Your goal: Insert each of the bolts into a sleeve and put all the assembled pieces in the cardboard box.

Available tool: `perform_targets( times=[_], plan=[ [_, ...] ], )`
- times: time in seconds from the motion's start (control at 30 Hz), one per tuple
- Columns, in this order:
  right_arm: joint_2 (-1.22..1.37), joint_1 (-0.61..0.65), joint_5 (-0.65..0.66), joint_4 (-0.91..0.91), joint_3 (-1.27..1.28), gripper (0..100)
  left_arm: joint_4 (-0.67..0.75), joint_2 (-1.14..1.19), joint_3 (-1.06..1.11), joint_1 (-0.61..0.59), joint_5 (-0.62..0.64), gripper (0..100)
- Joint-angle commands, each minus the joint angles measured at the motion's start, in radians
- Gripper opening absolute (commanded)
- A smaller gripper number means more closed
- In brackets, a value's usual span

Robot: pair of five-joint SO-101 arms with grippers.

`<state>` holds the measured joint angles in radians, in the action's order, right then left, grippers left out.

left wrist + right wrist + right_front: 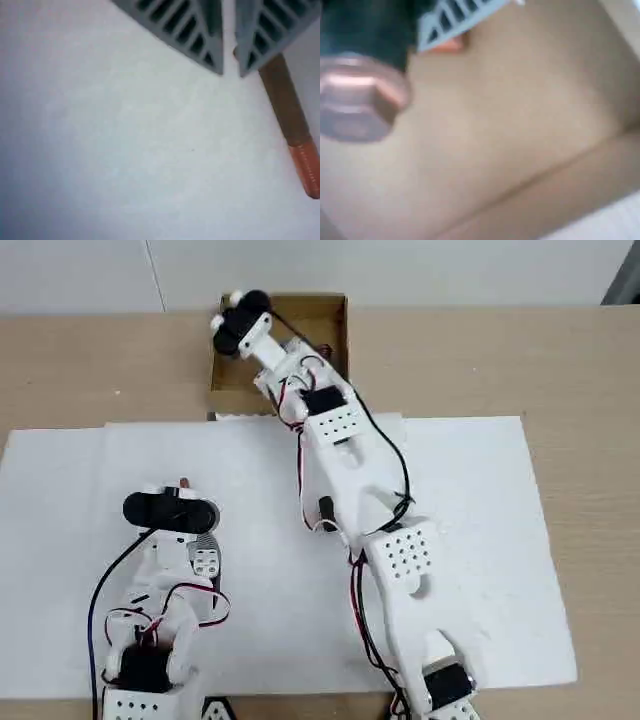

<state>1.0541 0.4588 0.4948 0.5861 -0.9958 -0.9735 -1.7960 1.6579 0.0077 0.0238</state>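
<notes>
Sleeved bolt (355,100), held by right fingers (460,20) over cardboard box (520,125), left fingers (195,35) narrow, above second bolt (287,115)

Bolt (287,115): head end concealed behind the left gripper (231,72), which is closed to a sliver and itself cut off at the frame edge; threaded tip partly clipped. Dark sleeve (365,25) and hexagonal head (355,100) at its end: heavily blurred, sleeve cut off at the edge, what grips them indeterminable. Cardboard box (225,390): interior largely covered by the right arm (330,430) in the high view, contents not discernible.
</notes>
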Motion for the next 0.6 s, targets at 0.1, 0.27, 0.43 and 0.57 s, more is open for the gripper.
perform_targets(
  times=[0.1,0.27,0.43,0.57],
  plan=[
    [0.028,0.010,0.008,0.028,-0.172,11.2,0.017,-0.009,-0.004,-0.002,0.002,1],
    [0.036,0.010,0.006,0.030,-0.186,10.8,0.017,-0.009,-0.004,-0.002,0.002,1],
    [0.004,0.005,0.006,0.061,-0.189,10.8,0.017,-0.009,-0.004,-0.002,0.002,1],
    [-0.070,0.005,-0.021,0.222,-0.219,10.8,0.017,-0.009,-0.004,-0.002,0.002,1]
  ],
)
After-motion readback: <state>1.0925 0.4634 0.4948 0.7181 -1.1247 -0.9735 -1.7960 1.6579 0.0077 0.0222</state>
